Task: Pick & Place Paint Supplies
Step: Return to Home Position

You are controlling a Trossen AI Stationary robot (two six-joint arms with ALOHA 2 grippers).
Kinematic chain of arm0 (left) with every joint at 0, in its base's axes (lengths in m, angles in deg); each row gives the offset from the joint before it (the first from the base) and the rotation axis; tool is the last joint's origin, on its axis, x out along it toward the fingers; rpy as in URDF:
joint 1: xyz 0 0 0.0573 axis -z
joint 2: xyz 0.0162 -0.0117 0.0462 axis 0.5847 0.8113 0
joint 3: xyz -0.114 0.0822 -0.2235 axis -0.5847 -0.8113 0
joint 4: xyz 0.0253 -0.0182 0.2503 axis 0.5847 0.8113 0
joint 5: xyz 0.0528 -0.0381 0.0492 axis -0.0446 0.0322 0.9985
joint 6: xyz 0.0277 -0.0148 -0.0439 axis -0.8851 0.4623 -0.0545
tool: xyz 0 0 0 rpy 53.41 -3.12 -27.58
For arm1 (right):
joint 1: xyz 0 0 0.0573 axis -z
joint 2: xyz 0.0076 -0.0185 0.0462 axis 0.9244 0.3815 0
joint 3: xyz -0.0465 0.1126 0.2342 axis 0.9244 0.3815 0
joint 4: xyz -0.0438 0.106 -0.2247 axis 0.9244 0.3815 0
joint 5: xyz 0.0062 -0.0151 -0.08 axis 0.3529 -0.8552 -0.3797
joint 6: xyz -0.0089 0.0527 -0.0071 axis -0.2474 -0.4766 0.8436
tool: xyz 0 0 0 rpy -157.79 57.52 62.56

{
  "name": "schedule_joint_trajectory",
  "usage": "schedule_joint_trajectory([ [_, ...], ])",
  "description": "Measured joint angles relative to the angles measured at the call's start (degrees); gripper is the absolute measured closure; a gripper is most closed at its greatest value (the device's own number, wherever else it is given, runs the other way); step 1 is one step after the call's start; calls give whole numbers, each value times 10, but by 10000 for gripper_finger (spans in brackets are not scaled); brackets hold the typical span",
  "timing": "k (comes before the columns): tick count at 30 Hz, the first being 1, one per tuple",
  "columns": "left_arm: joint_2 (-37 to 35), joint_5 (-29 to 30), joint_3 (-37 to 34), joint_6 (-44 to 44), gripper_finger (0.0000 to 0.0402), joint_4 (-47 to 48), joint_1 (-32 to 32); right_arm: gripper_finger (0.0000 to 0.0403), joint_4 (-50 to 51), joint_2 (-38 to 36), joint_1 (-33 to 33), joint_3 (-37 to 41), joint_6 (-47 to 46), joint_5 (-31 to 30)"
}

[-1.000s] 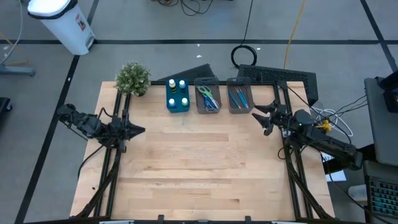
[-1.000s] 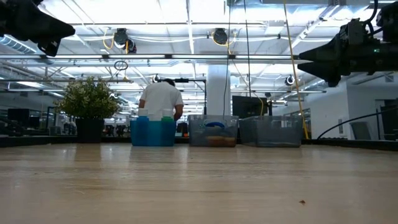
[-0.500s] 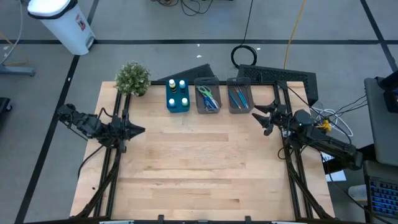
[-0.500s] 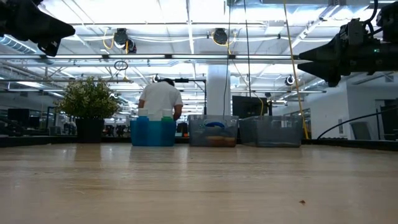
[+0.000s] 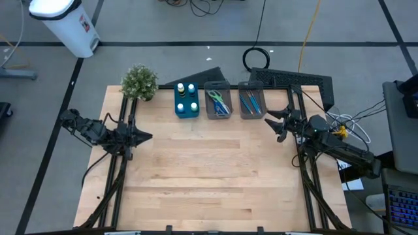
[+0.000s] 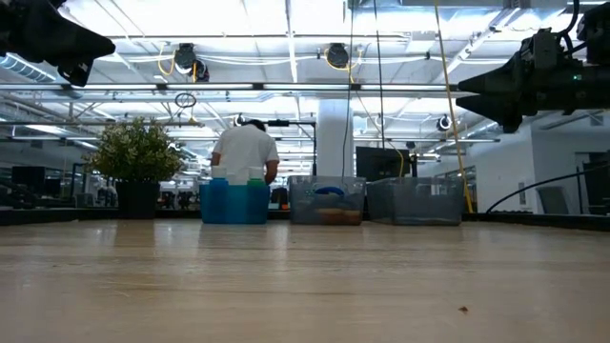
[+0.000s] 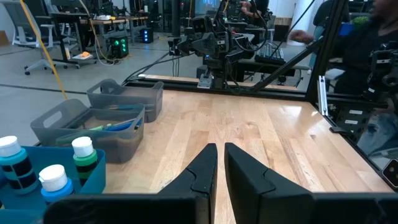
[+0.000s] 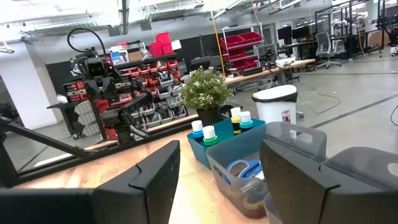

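Nothing had moved since the frame a second earlier; arms and supplies sat in the same positions. Left pincer (image 5: 149,136) hung over the bench (image 5: 209,176) at centre left of the high view. Its wrist view showed the fingers drawn together with only a thin slit between them, holding nothing. Right pincer (image 5: 273,128) sat at centre right, slightly higher in the frame, fingers spread wide, also holding nothing.

Beyond both, along the bench's far edge at upper centre, three bins stood close together in a row.
- Blue bin (image 5: 187,115), leftmost: four bottles (image 5: 181,106) upright, all white-capped.
- Middle grey bin (image 5: 207,98): scissors (image 5: 218,102) with green and blue handles lying inside.
- Right grey bin (image 5: 263,98): blue brushes (image 5: 250,101) lying lengthwise inside.

Potted plant (image 5: 139,82) stood left of the blue bin, near the bench's upper-left corner. Farther off, in the low view, a person (image 6: 246,152) in a white top stood behind the blue bin, back turned.
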Motion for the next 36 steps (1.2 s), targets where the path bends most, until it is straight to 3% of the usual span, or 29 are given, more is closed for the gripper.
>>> schedule_joint_trajectory([
  [36,0,0,0,0,364,0,0,187,0,0,0,0,0,0],
])
